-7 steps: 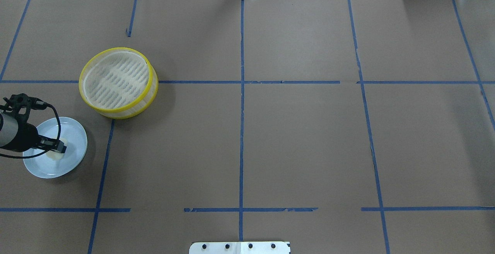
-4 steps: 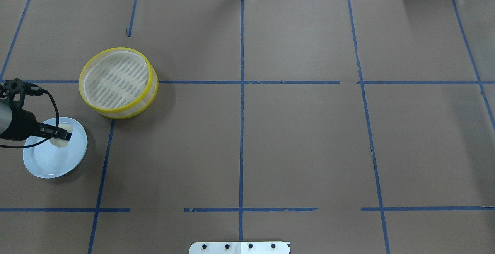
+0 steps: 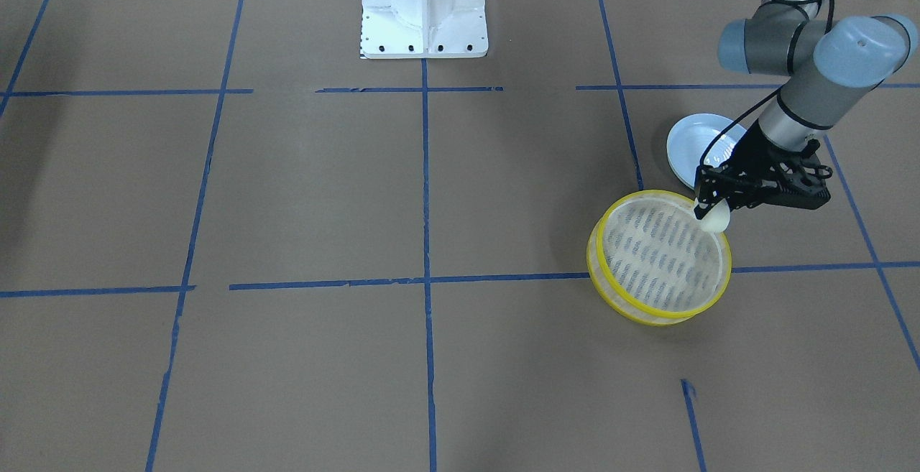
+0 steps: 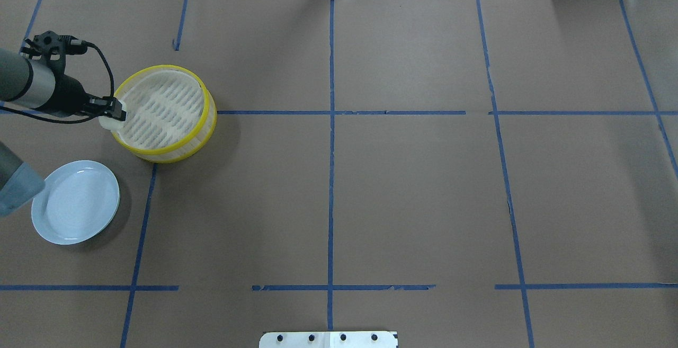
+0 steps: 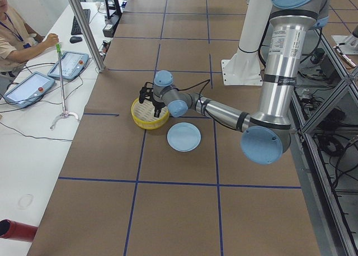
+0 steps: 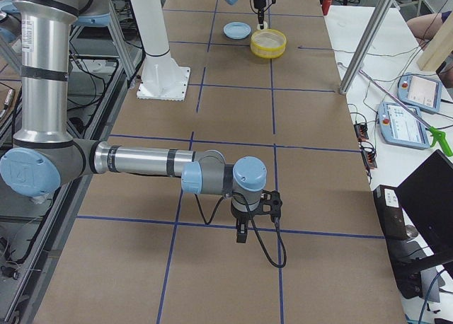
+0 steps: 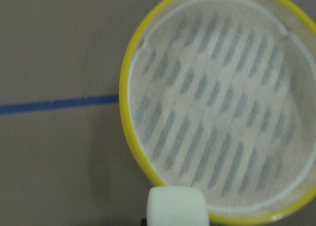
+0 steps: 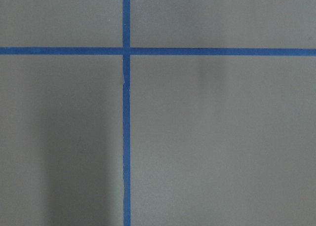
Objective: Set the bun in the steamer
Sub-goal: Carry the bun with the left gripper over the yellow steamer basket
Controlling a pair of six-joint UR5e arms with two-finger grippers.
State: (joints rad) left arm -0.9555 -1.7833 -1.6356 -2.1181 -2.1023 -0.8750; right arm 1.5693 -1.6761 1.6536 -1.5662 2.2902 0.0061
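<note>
My left gripper [image 4: 113, 112] is shut on the bun [image 4: 109, 122], a small cream-white lump, and holds it in the air over the near-left rim of the steamer [image 4: 159, 109]. The steamer is a round basket with yellow rims and a slatted whitish floor, and nothing lies in it. In the front view the bun [image 3: 714, 221] hangs at the steamer's [image 3: 658, 256] edge under the gripper [image 3: 708, 206]. The left wrist view shows the bun [image 7: 177, 206] at the bottom, over the rim of the steamer [image 7: 222, 102]. My right gripper [image 6: 241, 233] shows only in the right side view; I cannot tell its state.
A light-blue plate [image 4: 77, 202] with nothing on it lies on the brown paper near the steamer, on my left. The robot's white base plate [image 3: 424, 5] is at the middle of the table's near edge. Blue tape lines [image 4: 331, 125] cross the table. An operator [image 5: 17, 35] sits at the side bench.
My left gripper lifted the bun off the light-blue plate and carried it up and away to the steamer's rim. The plate now holds nothing.
</note>
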